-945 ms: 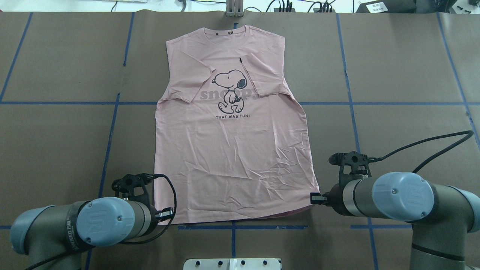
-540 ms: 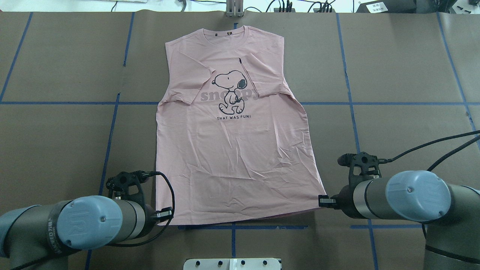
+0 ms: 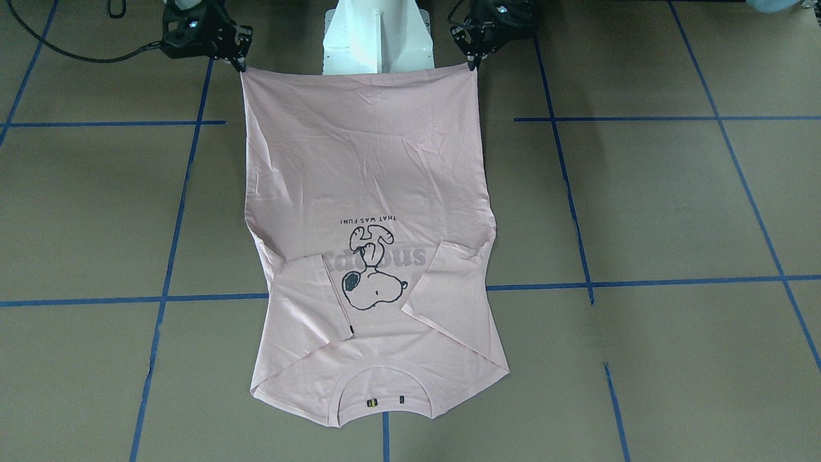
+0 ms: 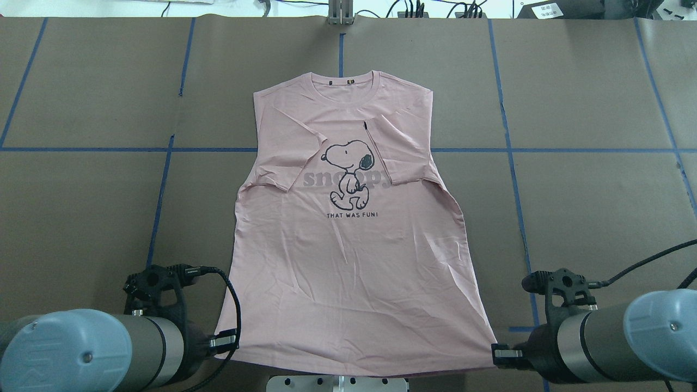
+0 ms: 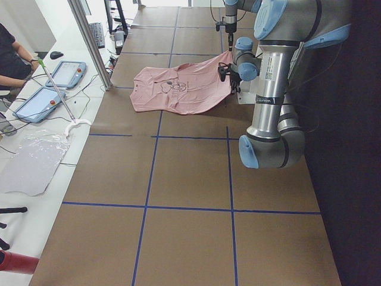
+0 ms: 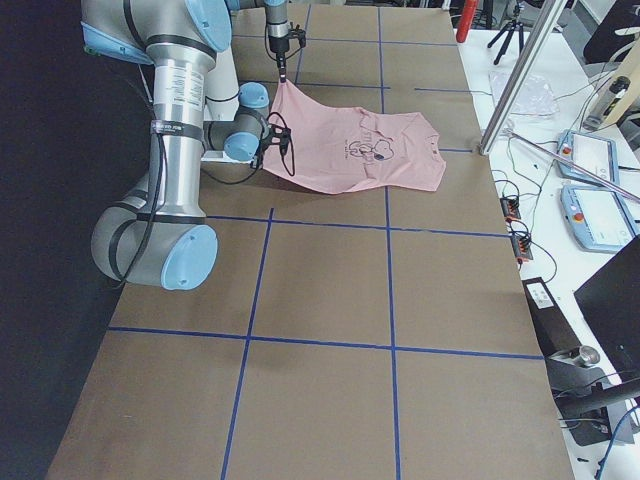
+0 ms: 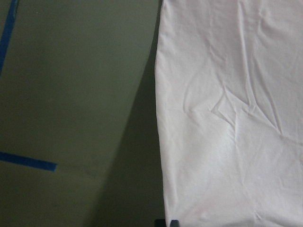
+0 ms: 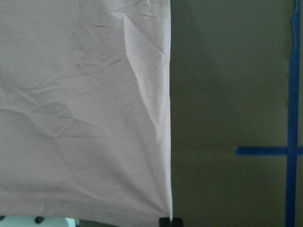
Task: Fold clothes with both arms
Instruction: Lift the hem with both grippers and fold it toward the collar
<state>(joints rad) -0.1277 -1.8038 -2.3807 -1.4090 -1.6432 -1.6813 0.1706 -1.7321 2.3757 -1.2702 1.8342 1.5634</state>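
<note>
One brown-papered table [image 4: 81,218] is noted. T-shirt [image 4: 354,272] is laid print-up at its centre, collar away from the robot, sleeves folded inward, hem raised and stretched near the base [image 3: 378,38]. Left gripper [image 4: 224,343] and right gripper [image 4: 500,353] are closed, each pinched on one hem corner. Risk judged: pinches are thin, so a corner could be lost under uneven pull; folded sleeves could be flipped open.

The T-shirt [image 4: 354,272] reads "snoopy" (grey, partly covered) above black "THAT WAS FUN!"
</note>
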